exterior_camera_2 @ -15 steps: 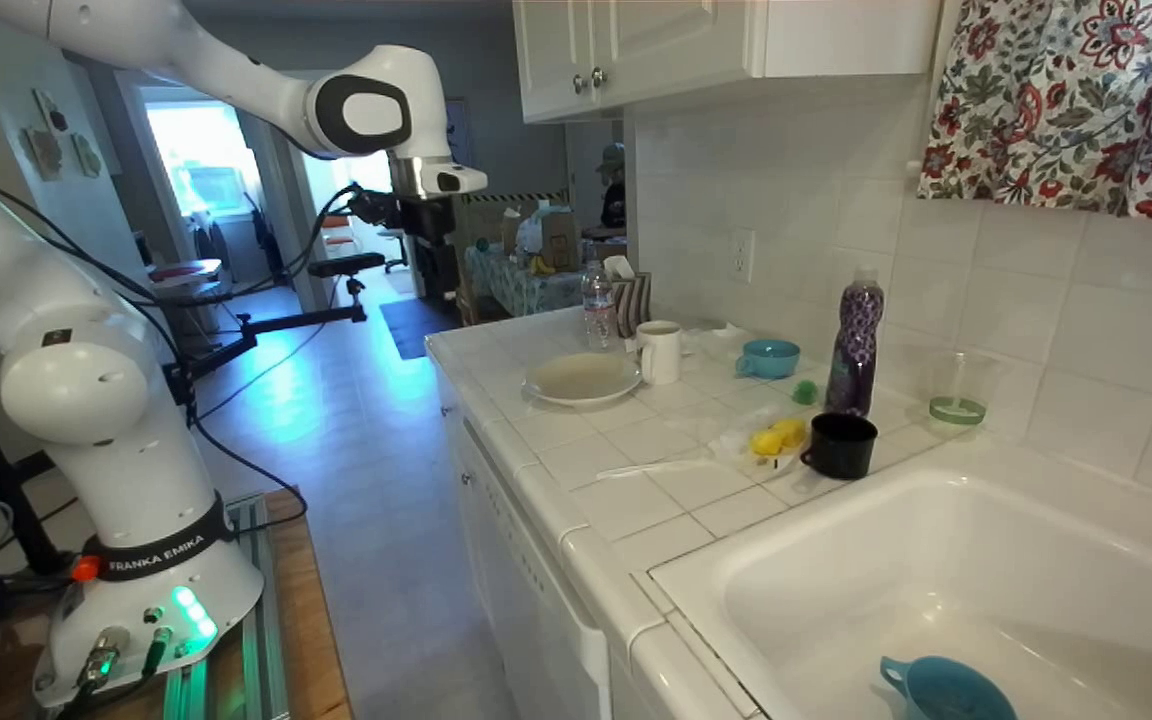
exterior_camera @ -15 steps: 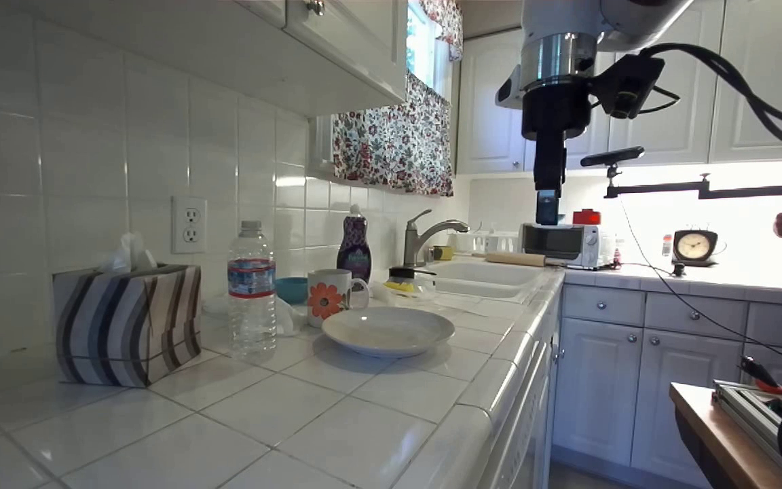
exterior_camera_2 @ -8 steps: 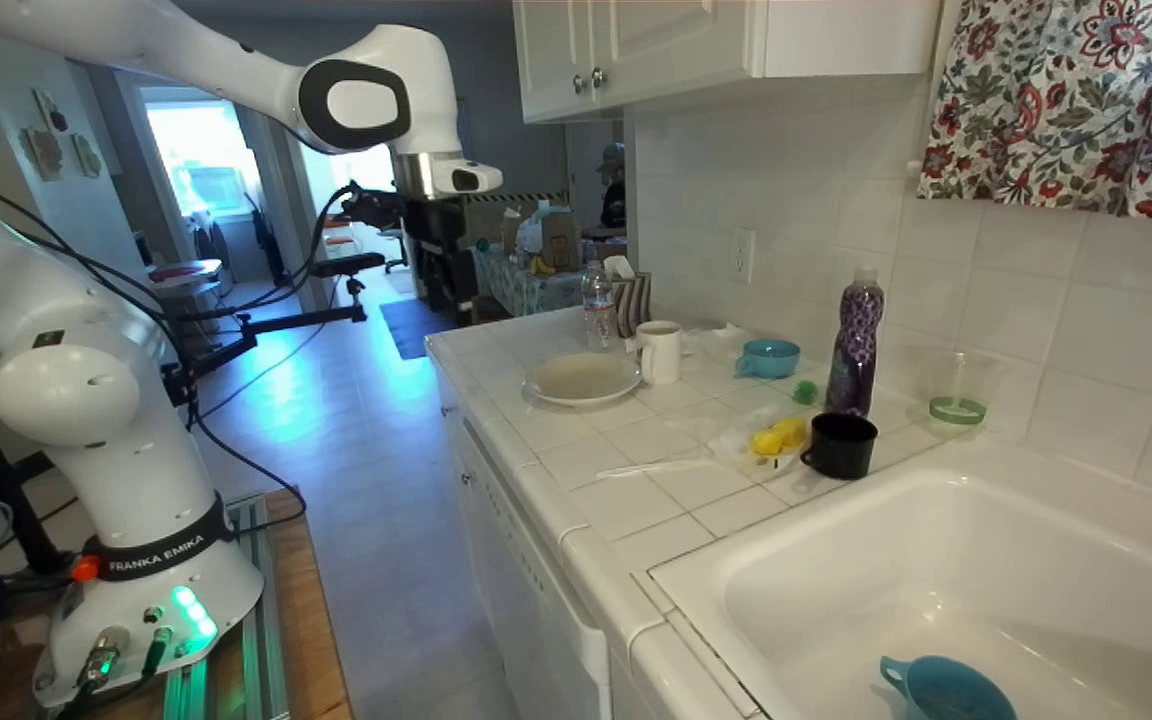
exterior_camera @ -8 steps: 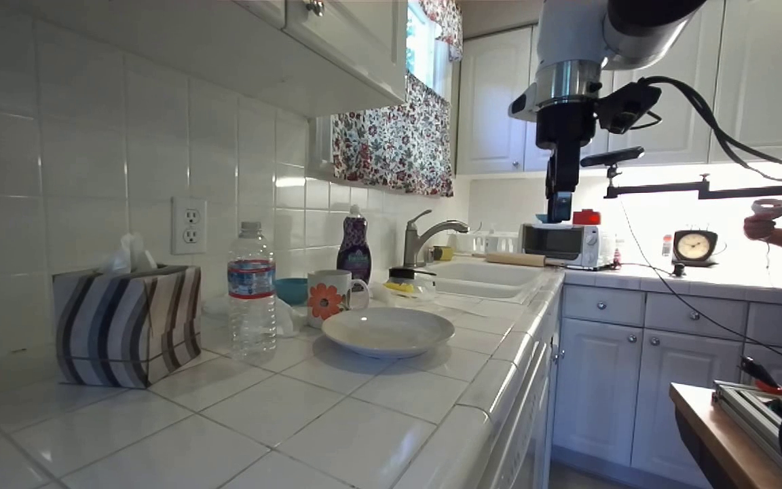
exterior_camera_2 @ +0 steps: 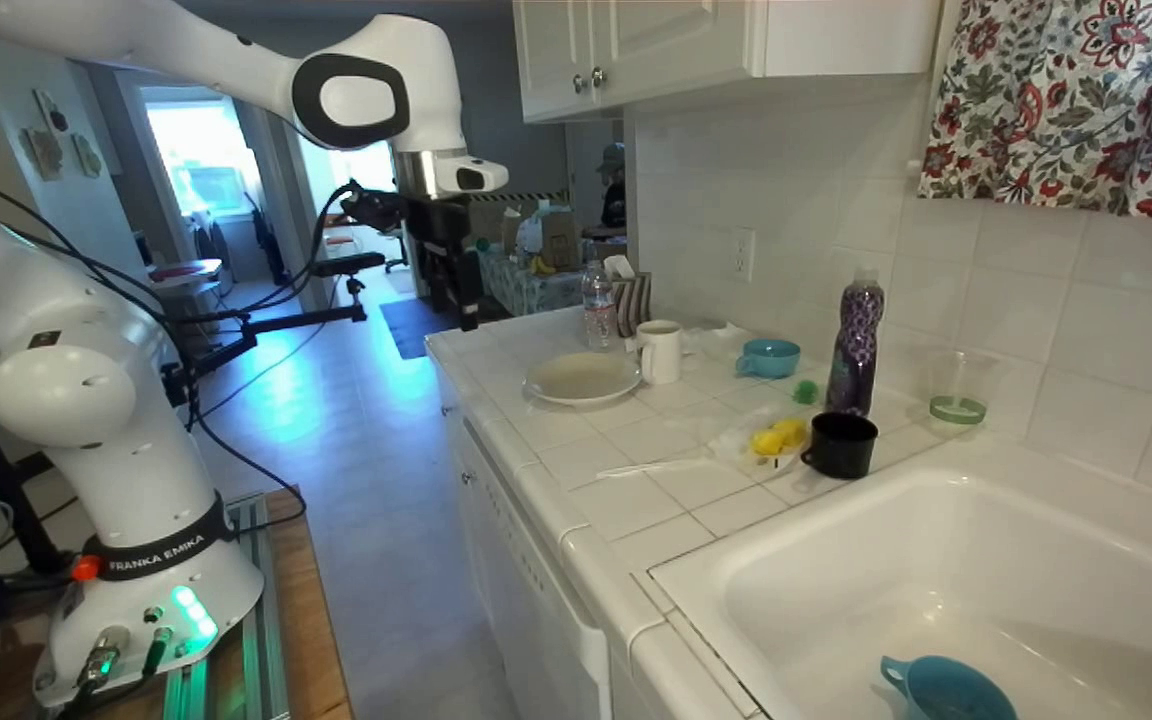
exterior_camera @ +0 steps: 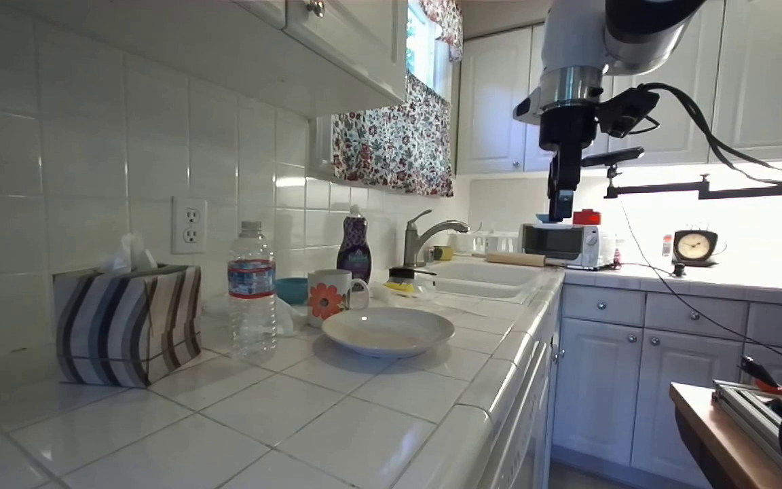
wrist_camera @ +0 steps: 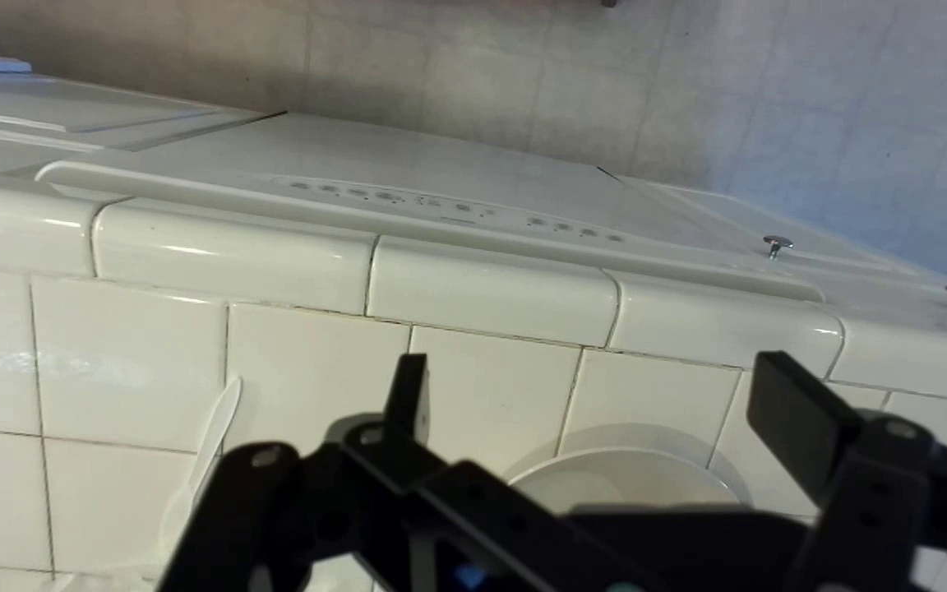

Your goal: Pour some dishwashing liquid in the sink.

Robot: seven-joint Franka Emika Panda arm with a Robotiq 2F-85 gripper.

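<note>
Striped tissue box, clear water bottle, white plate near a flower-print mug; black cup

Arm is up and bent, forearm sloping down to the wrist, hand hanging below it, pointing about straight down in both exterior views, fingers spread wide apart.

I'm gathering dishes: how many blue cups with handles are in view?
2: a blue cup with a handle on the white tiled counter, and a second blue cup inside the pale rectangular sink. Part of the sink is unseen, so others may hide.
</note>
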